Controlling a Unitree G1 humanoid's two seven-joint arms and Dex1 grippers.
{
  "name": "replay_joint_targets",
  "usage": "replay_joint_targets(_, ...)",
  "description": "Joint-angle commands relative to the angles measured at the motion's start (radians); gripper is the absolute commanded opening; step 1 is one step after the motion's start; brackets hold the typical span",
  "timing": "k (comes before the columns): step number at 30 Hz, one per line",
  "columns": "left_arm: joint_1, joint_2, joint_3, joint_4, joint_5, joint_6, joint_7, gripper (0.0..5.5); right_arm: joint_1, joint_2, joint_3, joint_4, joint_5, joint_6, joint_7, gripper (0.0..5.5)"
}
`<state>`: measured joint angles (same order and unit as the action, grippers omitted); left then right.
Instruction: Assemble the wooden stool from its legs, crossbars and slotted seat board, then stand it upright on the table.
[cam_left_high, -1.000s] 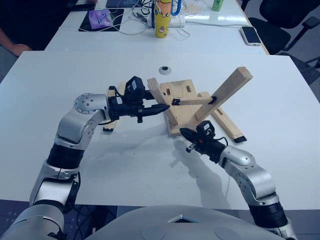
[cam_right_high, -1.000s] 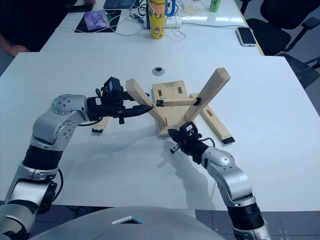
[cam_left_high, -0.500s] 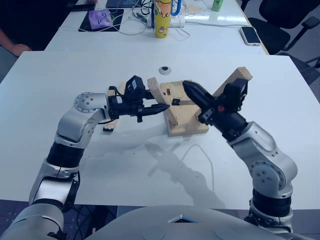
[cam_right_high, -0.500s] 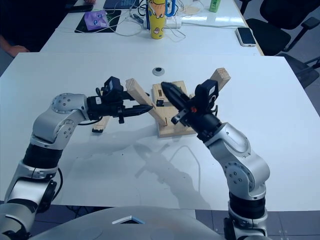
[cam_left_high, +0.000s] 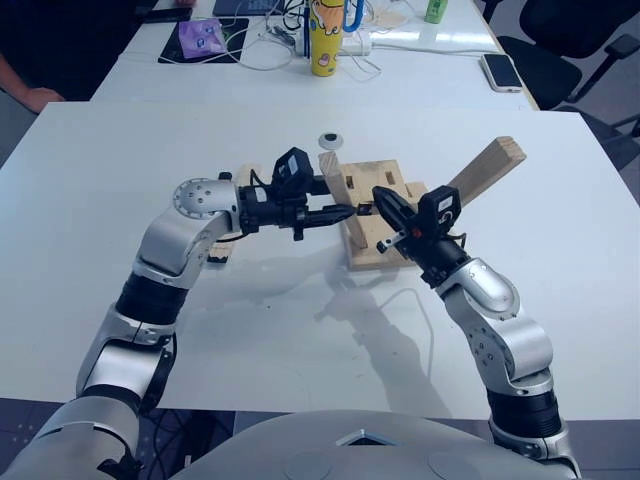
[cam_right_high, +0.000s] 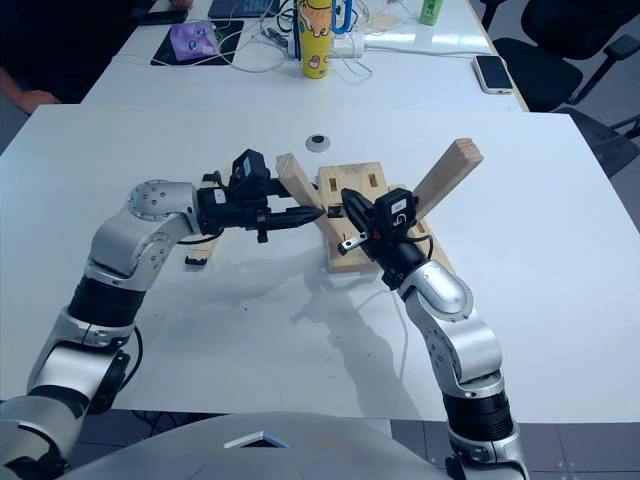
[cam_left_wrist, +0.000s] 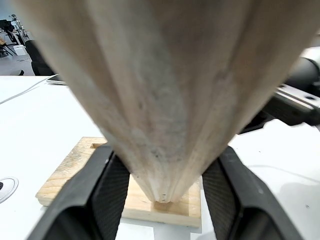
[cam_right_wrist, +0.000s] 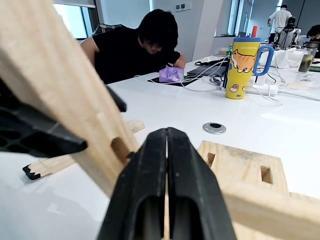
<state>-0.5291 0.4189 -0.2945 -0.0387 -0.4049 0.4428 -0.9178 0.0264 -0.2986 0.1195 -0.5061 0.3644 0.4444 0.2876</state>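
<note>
Wooden stool's pale slotted seat board (cam_left_high: 371, 173) lies flat mid-table; I see the left gripper (cam_left_high: 336, 213) clamped around the tilted light-wood leg (cam_right_high: 296, 177); right gripper (cam_left_high: 384, 199), fingers pressed together, sits just beside that leg's slot; second long wooden leg (cam_left_high: 490, 165) slants up rightward.

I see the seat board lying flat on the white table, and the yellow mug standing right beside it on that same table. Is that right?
Not quite. The seat board does lie flat on the white table, but the yellow mug stands on the table behind, well away from the board, as the left eye view shows.
</note>
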Motion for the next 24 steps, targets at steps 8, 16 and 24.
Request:
replay_joint_targets(8,0.077,0.024,-0.055,-0.006,0.040,0.081,-0.026,2.03,0.132,0.012,-0.119,-0.050,0.231,-0.031,0.148,0.00)
replay_joint_targets(16,0.051,0.071,-0.005,-0.041,0.007,0.116,-0.055,2.03,0.241,-0.062,-0.099,0.193,0.010,-0.235,0.234,0.00)
replay_joint_targets(24,0.000,0.073,-0.020,-0.026,0.009,0.124,-0.105,2.03,0.128,0.039,-0.046,0.342,-0.185,-0.206,0.031,0.00)
